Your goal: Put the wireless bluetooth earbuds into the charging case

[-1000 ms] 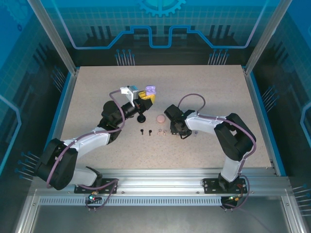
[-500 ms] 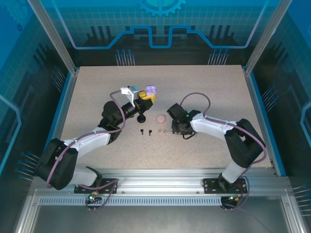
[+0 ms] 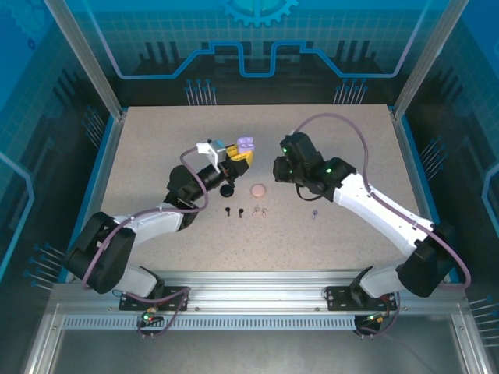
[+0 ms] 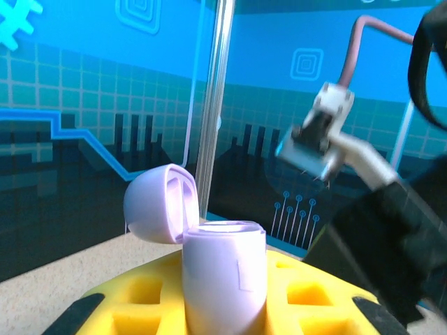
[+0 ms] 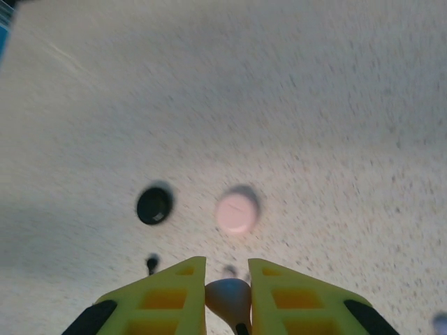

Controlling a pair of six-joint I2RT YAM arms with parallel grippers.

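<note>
Slip risk first. Right gripper (image 5: 227,269) part open around one lilac earbud (image 5: 228,299): tiny, rounded, very little contact with the yellow fingers (image 5: 174,296). Easy to twist or pop out mid-transfer. Can't tell stem orientation from the wrist view.

Left gripper (image 3: 236,160) clamped on the lilac case (image 4: 223,276), lid (image 4: 155,204) hinged open, right gripper close by. Narrow well: jam on the rim or crooked seating likely with any stem tilt. Hard push apt to rock the case in the grip or knock the lid. Tight spacing between the two wrists, so contact possible on approach.

Second lilac earbud (image 3: 314,213) loose on the table (image 3: 351,140), apart from the black earbuds (image 3: 227,212) and pink earbuds (image 3: 264,211) lined up just below the black case (image 3: 227,190) and pink case (image 3: 257,189). Low sweep likely to scatter them.
</note>
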